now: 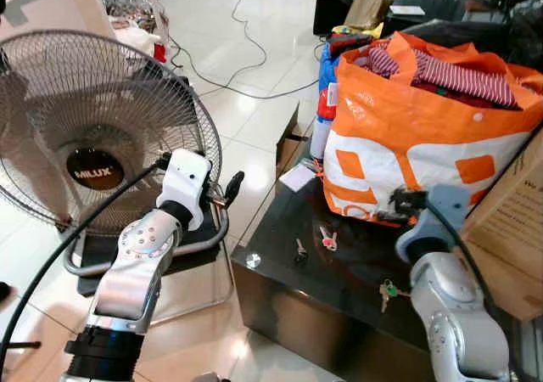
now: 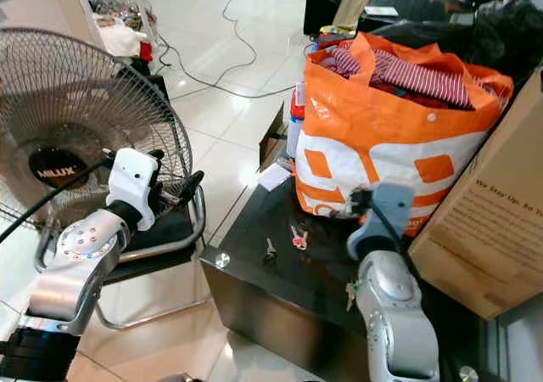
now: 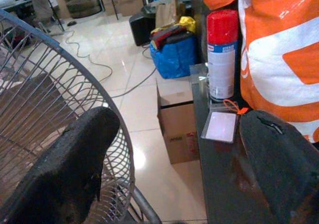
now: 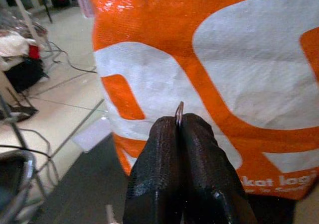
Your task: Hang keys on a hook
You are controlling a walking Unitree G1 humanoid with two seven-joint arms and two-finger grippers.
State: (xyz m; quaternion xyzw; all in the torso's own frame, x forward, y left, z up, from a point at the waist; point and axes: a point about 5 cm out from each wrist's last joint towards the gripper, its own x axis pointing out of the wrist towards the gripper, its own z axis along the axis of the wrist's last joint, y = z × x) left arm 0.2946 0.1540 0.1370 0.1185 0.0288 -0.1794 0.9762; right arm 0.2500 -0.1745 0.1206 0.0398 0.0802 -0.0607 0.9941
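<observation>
Keys lie loose on the dark glass counter [image 1: 280, 280]: 1 silver key [image 1: 300, 248], a red-headed key [image 1: 328, 238] just beside it, and a green-tagged bunch [image 1: 388, 292] nearer the robot, close against the right forearm. Both single keys lie flat, with their long axes running roughly away from the robot. The right claw [image 1: 399, 202] hovers above the counter, up against the foot of the orange bag [image 1: 399, 136]. Its 2 fingers are clenched on a thin metal loop [image 4: 179, 112] that peeps out at the tips. Whether that loop is a key ring or something else is too small to tell. From this claw the single keys lie down and to the robot's left, and the bunch lies back toward the elbow. The left claw [image 1: 224, 192] is released, fingers well apart, and hangs off the counter's left edge in front of the fan [image 1: 85, 119], pointing along the counter. By my reckoning the right arm is the nearer to all 3, and which way the hook lies cannot be told.
</observation>
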